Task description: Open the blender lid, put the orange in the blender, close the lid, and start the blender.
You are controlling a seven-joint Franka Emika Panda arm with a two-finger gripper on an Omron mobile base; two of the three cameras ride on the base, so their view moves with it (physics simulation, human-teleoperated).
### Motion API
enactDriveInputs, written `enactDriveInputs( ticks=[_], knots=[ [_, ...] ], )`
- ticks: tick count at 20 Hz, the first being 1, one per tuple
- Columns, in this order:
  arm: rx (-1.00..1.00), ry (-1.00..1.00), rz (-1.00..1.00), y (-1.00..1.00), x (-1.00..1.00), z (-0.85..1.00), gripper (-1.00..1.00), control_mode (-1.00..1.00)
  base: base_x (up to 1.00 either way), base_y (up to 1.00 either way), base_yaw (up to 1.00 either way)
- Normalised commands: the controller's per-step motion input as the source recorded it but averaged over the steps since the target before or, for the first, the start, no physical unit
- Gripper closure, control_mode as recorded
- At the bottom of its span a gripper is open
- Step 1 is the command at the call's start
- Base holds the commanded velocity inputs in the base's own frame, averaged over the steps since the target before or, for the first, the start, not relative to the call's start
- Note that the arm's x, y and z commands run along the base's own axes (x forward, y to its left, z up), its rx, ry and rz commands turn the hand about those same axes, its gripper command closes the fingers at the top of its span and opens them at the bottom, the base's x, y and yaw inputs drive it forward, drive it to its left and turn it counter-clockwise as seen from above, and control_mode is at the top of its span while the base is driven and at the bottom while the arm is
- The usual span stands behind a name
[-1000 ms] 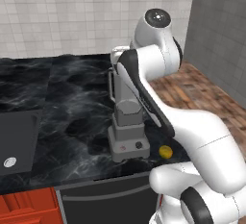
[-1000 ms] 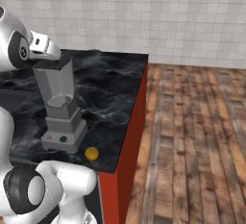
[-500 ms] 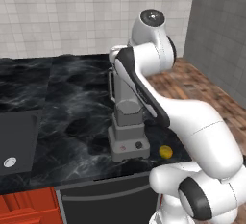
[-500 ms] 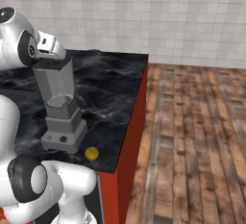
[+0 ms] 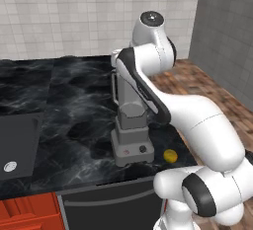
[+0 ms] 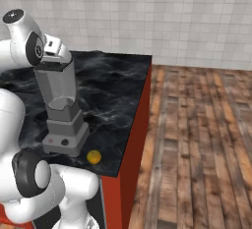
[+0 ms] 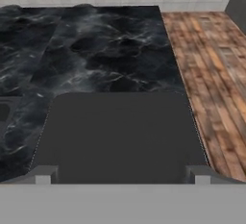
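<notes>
Claw (image 7: 120, 172) hanging directly over the blender lid (image 7: 120, 136), fingertips (image 7: 44, 174) spread wide near opposite edges of the cap, gripping nothing. Lid seated on the blender (image 6: 61, 110), standing on the black marble worktop (image 6: 115, 83); orange (image 6: 93, 157) lying just beside the blender's base, near the worktop's front edge.

Kitchen: black marble counter (image 5: 74, 105), tiled wall (image 5: 74, 17), blender (image 5: 131, 130)

A black marble counter (image 5: 69, 105) with a red side panel (image 6: 132, 164) meets a white tiled wall (image 6: 147, 12) and brown wood-plank floor (image 6: 202, 139).
</notes>
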Motion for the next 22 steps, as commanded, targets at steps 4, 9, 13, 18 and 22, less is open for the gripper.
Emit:
enactDriveInputs(
  ticks=[4,9,13,18,22],
  knots=[
    [0.0,0.04,0.0,0.03,0.07,-0.26,-1.0,-1.0,0.0,0.0,0.0],
    [0.0,0.04,0.0,0.09,0.12,-0.23,1.0,-1.0,0.0,0.0,0.0],
    [0.0,0.01,0.0,0.07,0.03,-0.18,1.0,-1.0,0.0,0.0,0.0],
    [0.0,0.0,0.0,0.0,-0.01,0.01,1.0,-1.0,0.0,0.0,0.0],
    [0.0,-0.07,0.0,-0.01,-0.29,0.64,1.0,-1.0,0.0,0.0,0.0]
  ],
)
